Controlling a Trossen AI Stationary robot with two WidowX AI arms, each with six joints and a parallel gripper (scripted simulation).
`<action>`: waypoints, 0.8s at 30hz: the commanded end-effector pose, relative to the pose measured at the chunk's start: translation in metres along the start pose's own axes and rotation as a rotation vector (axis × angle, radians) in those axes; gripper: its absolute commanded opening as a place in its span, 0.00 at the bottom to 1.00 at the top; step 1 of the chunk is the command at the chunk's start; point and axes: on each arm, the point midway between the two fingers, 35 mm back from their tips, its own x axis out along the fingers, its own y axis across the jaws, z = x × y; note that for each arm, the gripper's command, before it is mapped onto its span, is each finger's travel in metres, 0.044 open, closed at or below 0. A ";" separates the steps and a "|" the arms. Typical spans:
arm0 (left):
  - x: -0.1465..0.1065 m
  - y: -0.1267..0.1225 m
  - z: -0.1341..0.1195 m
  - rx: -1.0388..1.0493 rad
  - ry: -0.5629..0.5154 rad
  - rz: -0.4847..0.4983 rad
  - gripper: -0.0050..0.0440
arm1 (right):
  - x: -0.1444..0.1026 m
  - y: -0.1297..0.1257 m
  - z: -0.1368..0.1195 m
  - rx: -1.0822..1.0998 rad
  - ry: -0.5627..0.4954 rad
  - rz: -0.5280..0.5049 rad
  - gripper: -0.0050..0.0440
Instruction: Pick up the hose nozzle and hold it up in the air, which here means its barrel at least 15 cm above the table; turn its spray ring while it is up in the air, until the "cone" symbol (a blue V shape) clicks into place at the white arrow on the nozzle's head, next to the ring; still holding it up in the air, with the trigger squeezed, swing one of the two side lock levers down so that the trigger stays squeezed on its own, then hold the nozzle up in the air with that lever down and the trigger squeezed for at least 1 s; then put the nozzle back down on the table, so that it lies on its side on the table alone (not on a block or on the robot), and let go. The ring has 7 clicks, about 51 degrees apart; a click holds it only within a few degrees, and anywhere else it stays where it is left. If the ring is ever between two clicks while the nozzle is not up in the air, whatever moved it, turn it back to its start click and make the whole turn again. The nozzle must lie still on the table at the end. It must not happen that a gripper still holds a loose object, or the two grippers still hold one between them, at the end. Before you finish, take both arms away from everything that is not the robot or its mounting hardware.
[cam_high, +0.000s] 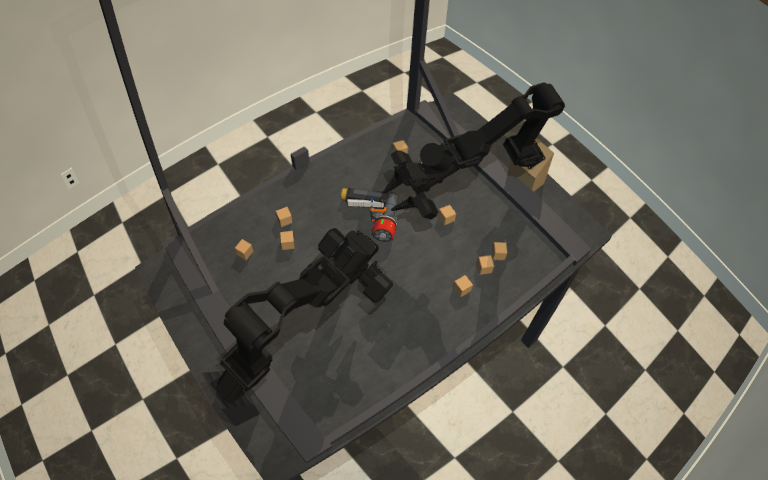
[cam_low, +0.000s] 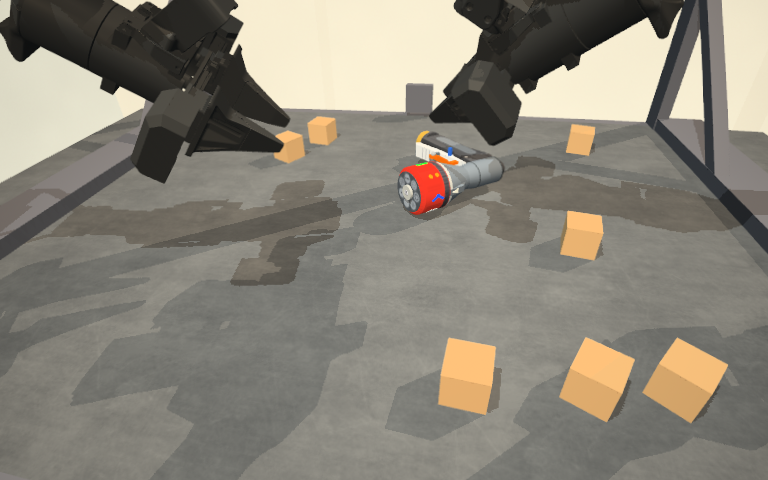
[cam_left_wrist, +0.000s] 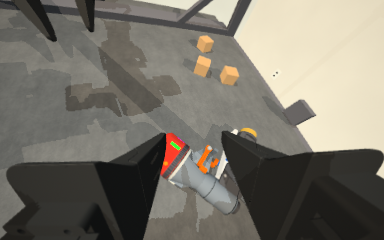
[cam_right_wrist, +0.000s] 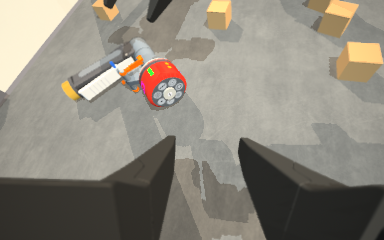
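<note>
The hose nozzle (cam_high: 373, 212) lies on its side on the table, held by neither gripper. It has a red spray ring (cam_low: 419, 189), a grey barrel and an orange side lever (cam_left_wrist: 205, 161). A blue V mark (cam_low: 437, 198) sits low on the ring's side. My left gripper (cam_low: 440, 117) is open and empty, in the air just above and behind the barrel; the nozzle shows between its fingers in the left wrist view (cam_left_wrist: 194, 136). My right gripper (cam_low: 282, 135) is open and empty, in the air a short way from the ring's face, which shows in the right wrist view (cam_right_wrist: 162, 85).
Several tan blocks lie around the table; the nearest (cam_high: 446, 213) is beside the left gripper. A grey box (cam_high: 300, 157) stands at the far edge. Dark frame posts (cam_high: 416, 56) rise at the table's corners. A tan stand (cam_high: 532, 164) carries the left arm's base.
</note>
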 end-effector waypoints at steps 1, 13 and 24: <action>-0.002 0.000 0.009 0.000 -0.020 0.002 0.59 | -0.003 0.000 0.010 -0.003 -0.027 0.001 0.47; -0.002 0.000 0.011 0.001 -0.025 0.003 0.59 | -0.003 0.000 0.010 -0.003 -0.027 0.001 0.47; -0.003 0.000 0.011 0.002 -0.026 0.003 0.59 | -0.003 0.000 0.010 -0.003 -0.026 0.001 0.47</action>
